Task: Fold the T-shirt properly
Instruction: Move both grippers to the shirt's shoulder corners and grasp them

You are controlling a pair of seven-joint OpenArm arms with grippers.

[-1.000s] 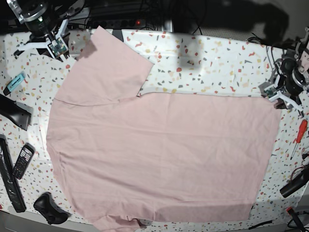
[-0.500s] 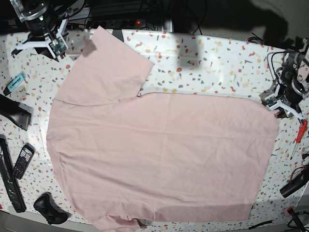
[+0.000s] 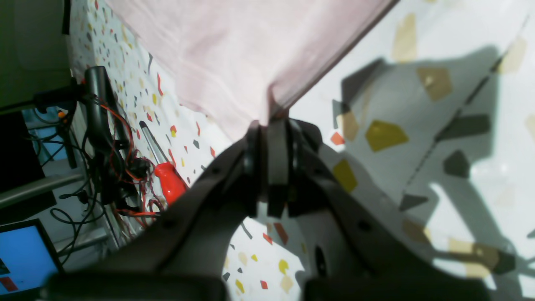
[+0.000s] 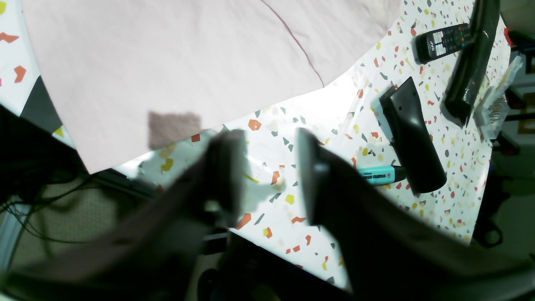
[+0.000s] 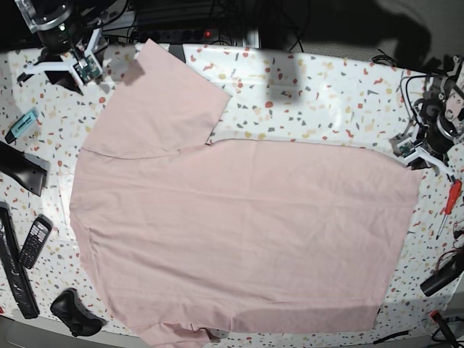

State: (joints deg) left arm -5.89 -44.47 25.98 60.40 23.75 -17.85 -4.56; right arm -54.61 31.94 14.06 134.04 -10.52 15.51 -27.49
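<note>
Right now you are at the very start of the fold: the T-shirt (image 5: pixel 239 232) lies spread flat, plain side up, across most of the counter (image 5: pixel 326 94), one sleeve reaching toward the far left corner. Your left gripper (image 3: pixel 269 125) has its jaws clenched at the hem corner on the right side of the base view; the wrist view shows the cloth edge running right into the closed tips, so judge it as pinching that corner. Your right gripper (image 4: pixel 267 167) hangs near the sleeve's end with its jaws released and nothing between them, over bare counter just off the cloth.

Next, you likely need the right gripper brought onto a matching edge before both lift together, keeping the fabric taut.

The counter is white terrazzo with coloured flecks. A red screwdriver (image 5: pixel 451 203), remotes (image 5: pixel 32 243), a teal marker (image 5: pixel 23 123) and cables crowd the margins.
</note>
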